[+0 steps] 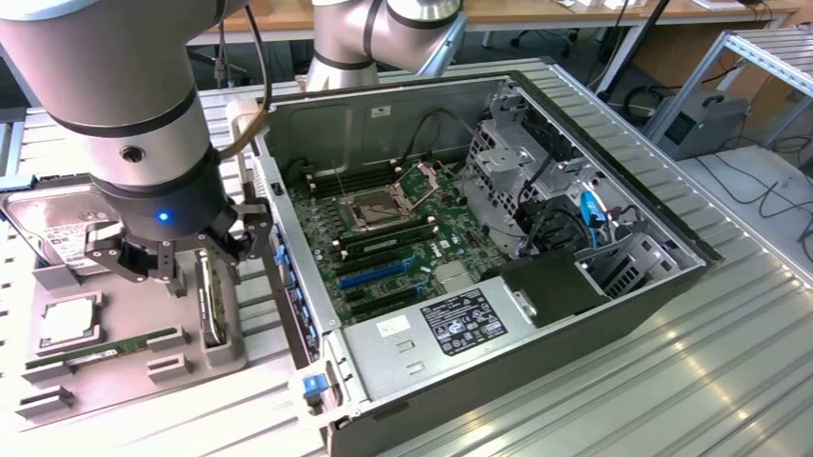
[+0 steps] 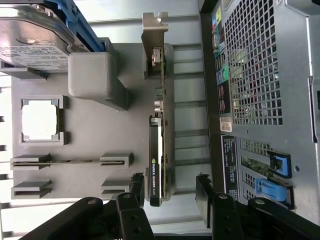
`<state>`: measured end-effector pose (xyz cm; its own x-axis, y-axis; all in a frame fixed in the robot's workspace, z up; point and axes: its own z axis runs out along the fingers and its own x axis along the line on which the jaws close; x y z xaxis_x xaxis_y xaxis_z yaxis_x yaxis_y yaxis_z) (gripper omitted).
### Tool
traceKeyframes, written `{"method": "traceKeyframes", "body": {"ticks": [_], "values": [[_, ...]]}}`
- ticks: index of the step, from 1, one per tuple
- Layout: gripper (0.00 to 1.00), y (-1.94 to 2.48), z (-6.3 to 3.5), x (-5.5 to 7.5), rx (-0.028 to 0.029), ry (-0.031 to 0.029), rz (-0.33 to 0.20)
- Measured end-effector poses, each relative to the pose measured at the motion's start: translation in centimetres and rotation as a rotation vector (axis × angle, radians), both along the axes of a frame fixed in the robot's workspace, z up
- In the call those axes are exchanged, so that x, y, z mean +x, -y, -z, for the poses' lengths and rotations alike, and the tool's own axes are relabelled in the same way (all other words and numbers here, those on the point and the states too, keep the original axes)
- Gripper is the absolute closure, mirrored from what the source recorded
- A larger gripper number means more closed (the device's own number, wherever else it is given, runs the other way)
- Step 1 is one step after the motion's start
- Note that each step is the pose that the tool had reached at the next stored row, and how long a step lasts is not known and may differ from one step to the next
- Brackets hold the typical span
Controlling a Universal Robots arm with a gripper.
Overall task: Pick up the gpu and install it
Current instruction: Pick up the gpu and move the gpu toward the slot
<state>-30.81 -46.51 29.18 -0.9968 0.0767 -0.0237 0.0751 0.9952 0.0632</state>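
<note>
While apart, two fingers (image 2: pixel 203 195), one gpu (image 2: pixel 156 160)

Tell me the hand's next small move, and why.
Probably lower straight down onto the gpu: the open hand sits above it with a finger on each side, not yet touching, and the card stands edge-on in the grey holder.
</note>
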Motion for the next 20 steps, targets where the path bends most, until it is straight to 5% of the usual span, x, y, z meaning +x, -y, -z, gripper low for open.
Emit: {"method": "traceKeyframes", "body": {"ticks": [20], "values": [[0.46,0.00,0.57,0.00,0.0000,0.0000,0.000]]}}
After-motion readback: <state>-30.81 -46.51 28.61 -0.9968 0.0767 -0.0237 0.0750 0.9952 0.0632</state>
